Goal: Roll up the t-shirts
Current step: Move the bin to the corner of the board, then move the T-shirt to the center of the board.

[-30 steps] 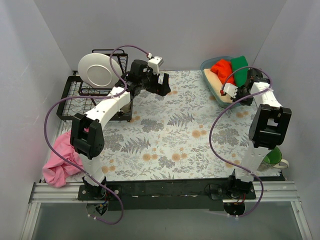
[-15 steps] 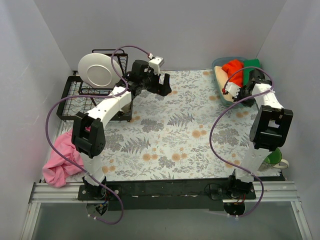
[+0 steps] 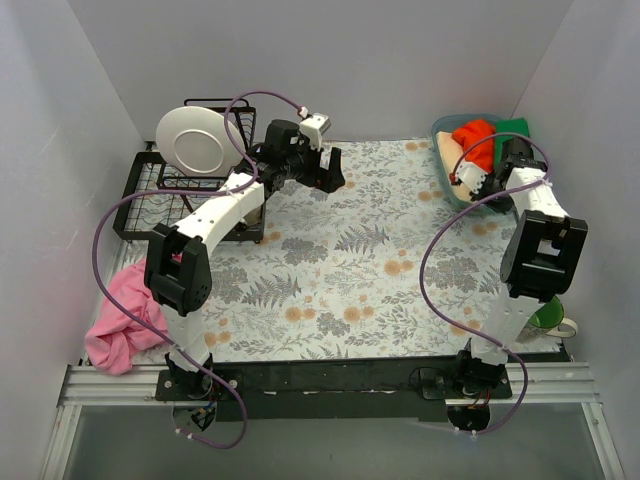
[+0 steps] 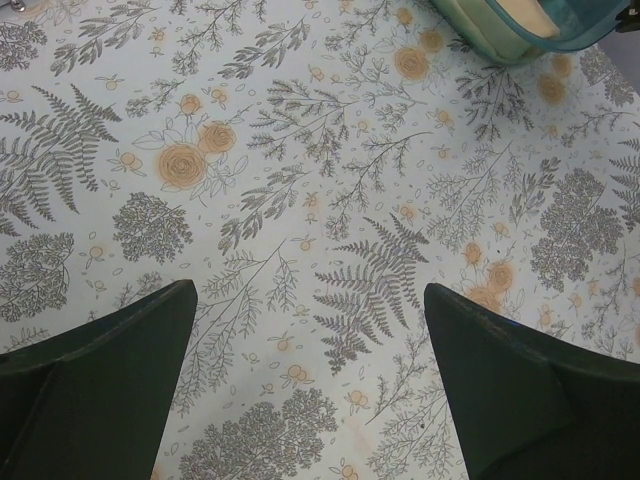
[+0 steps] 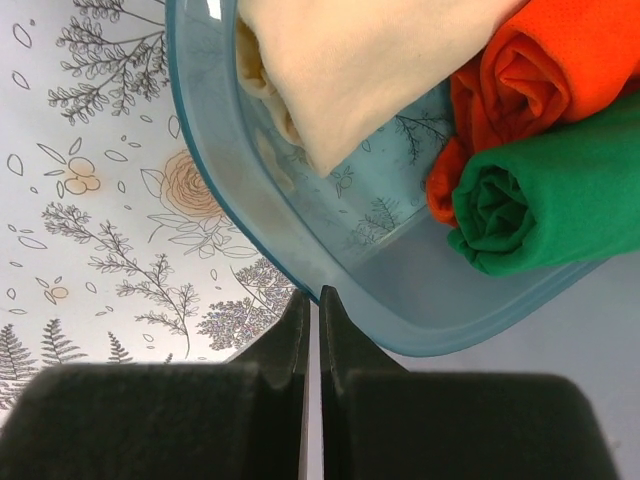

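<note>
Rolled t-shirts: a cream cloth t-shirt [image 5: 370,60], an orange-red cloth t-shirt [image 5: 540,60] and a green cloth t-shirt [image 5: 540,200] lie side by side in the clear blue plastic tub [image 5: 215,190] at the far right corner.
Pink cloth t-shirt [image 3: 120,320]: crumpled at the near left table edge, just beside the black wire dish rack [image 3: 150,200].
Right gripper [image 5: 312,295]: fingers pressed together, tips at the tub's rim; whether they nip the rim, I cannot tell.
Left gripper [image 4: 310,290]: spread wide, holding nothing, above the floral tablecloth [image 3: 340,270].
</note>
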`<action>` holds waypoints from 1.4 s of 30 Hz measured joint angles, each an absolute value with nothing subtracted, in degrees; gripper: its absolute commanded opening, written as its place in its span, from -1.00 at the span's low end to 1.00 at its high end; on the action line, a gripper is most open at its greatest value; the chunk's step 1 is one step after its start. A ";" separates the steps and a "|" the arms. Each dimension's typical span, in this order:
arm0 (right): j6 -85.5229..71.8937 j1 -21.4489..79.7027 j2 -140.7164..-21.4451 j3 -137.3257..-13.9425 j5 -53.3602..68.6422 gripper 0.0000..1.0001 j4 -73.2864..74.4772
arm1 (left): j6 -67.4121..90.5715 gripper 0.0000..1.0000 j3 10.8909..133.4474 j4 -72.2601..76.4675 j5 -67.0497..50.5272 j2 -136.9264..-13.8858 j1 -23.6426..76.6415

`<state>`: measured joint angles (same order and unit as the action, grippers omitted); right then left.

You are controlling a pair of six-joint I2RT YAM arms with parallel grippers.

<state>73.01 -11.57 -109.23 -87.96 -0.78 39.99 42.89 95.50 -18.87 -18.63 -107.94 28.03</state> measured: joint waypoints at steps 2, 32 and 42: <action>73.21 -12.03 -109.51 -88.09 -0.73 -0.59 40.12 | 42.76 0.97 95.50 -18.90 -18.65 -107.94 28.05; 45.71 12.64 -84.86 -77.47 17.28 0.35 44.73 | -6.55 0.78 68.01 -74.94 -5.67 -69.56 2.44; 40.29 16.29 -89.06 -91.02 17.56 0.34 54.63 | -0.51 0.59 66.76 -71.26 2.66 -78.26 -13.67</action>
